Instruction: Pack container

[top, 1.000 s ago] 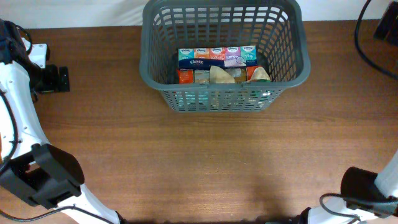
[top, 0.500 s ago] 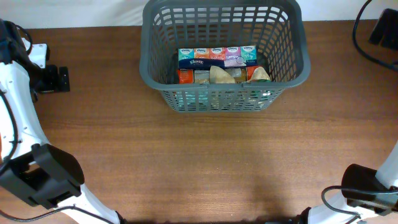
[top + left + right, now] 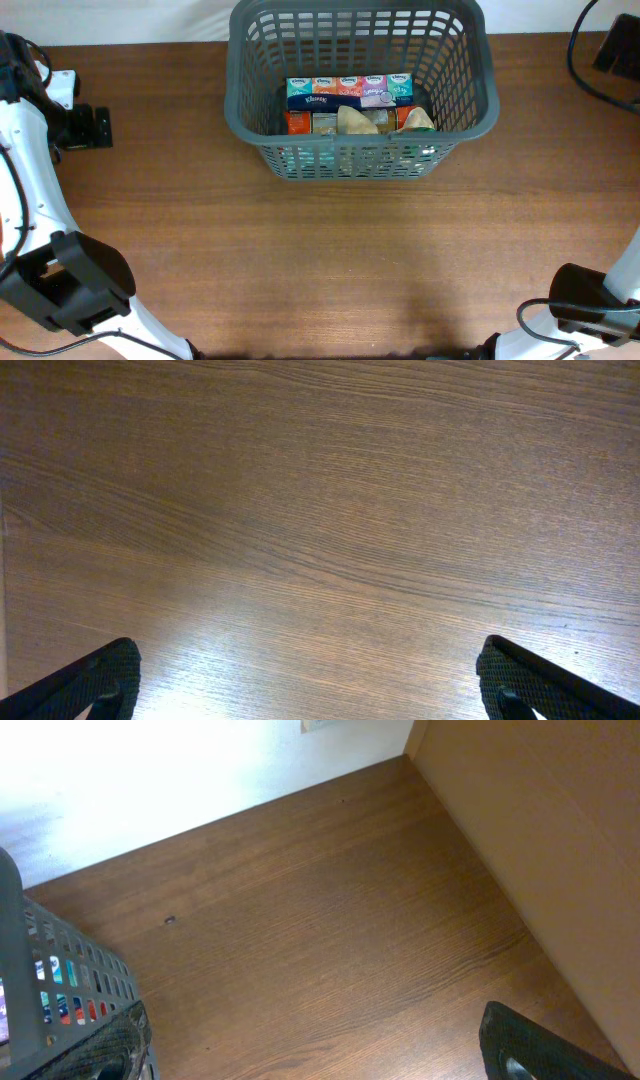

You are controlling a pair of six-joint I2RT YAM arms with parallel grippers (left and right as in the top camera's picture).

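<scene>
Jaws of the left gripper stand wide apart over the bare table, holding nothing. One dark grey basket sits far centre, holding a row of five Kleenex packs plus nearer packets I cannot count. The right gripper, high up and well to the right of the basket, is equally spread and empty.

Overhead's evenly lit and sharp. Left wrist has glare on the table near-left; right wrist's far wall is blown out white.
</scene>
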